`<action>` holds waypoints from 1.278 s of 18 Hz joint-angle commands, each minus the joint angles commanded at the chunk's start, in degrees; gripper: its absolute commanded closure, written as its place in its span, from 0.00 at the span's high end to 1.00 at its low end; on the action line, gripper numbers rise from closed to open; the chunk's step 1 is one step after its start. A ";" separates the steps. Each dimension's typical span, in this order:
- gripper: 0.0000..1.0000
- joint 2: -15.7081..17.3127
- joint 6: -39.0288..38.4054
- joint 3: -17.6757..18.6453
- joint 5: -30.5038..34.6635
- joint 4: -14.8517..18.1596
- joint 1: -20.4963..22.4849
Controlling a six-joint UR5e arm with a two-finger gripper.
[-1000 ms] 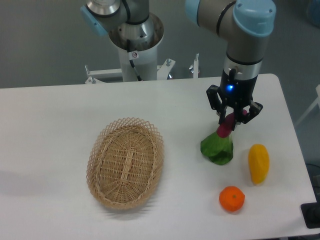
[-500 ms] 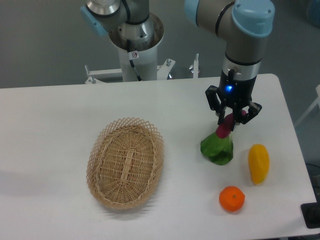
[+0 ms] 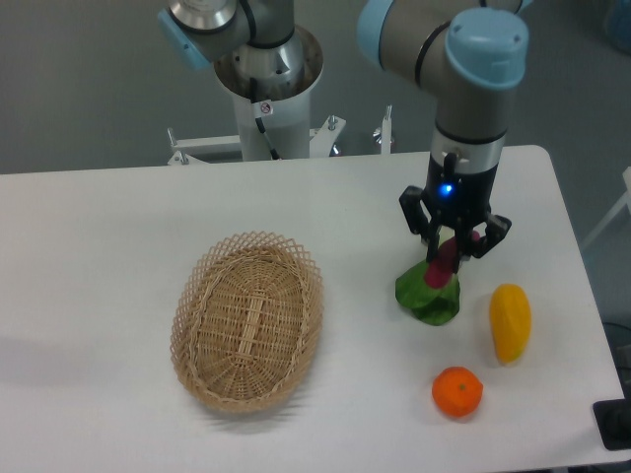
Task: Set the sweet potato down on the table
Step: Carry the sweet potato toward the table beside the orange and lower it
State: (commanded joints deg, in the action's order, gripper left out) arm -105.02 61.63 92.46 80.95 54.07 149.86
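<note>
Tool [image 3: 451, 258] clamped on sweet potato [image 3: 443, 262], over green vegetable [image 3: 430, 294]; bare table [image 3: 375, 217] left.

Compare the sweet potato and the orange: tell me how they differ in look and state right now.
The sweet potato is purple-magenta and finger-like; the orange is round and orange. The sweet potato hangs slantwise in the gripper, over the green leafy vegetable; the orange rests on the table, untouched. The sweet potato is partly hidden by the fingers; the orange shows whole.
</note>
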 joint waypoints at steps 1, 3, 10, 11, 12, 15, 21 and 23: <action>0.30 -0.70 -1.50 0.35 0.09 -1.06 -0.70; 0.30 -2.63 -4.48 0.53 0.09 -2.73 -2.02; 0.30 -11.42 -8.98 0.01 0.79 -10.56 -5.89; 0.30 -12.74 -8.89 -0.86 0.79 -10.56 -6.24; 0.30 -14.31 -8.54 -1.74 0.79 -11.08 -6.33; 0.30 -18.01 -8.54 -3.42 0.97 -12.40 -7.47; 0.30 -21.18 -8.45 -3.42 2.97 -13.28 -8.53; 0.31 -21.54 -8.45 -3.42 4.65 -13.28 -9.23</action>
State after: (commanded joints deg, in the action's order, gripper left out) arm -126.56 53.17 89.03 85.60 40.78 140.63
